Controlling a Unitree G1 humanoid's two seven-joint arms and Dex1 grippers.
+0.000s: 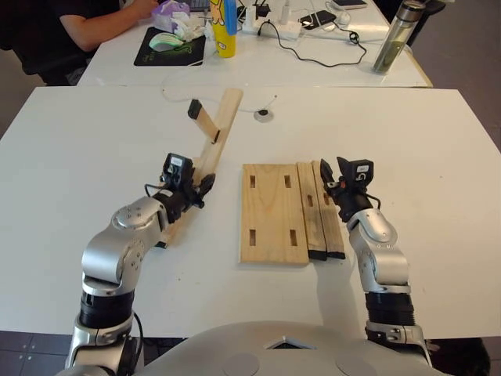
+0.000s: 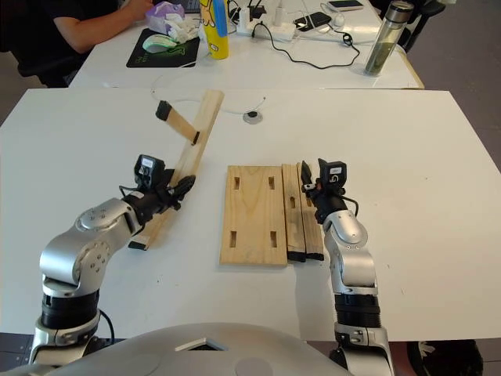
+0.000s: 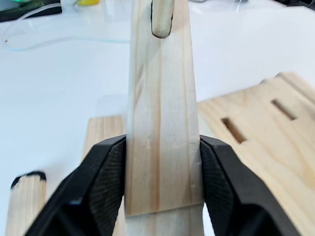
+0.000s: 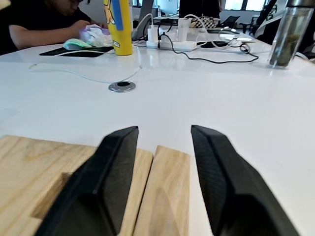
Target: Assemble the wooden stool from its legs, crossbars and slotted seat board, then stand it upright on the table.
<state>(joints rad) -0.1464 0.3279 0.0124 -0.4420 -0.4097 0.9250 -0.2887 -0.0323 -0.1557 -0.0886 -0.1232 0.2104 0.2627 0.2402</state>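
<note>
The slotted seat board (image 1: 270, 213) is laid flat near the middle of the white table (image 1: 94, 141), its four slots facing up. Two wooden bars (image 1: 317, 219) with dark near ends are laid side by side against its right edge. To the left of the board, a long wooden leg (image 1: 223, 125) is set at a slant, and a short crossbar (image 1: 203, 121) with a black tip is seen pushed into the slot near its middle. The leg is clamped across its width by the left gripper (image 3: 162, 152), both pads pressed to its edges. The right gripper (image 1: 333, 168) is held over the far ends of the two bars, its fingers spread apart and nothing grasped. A round grommet (image 1: 264, 114) is set in the table beyond the board. A yellow bottle (image 1: 225, 27) and a clear bottle with a metal lid (image 1: 395, 35) are seen on the rear table.
</note>
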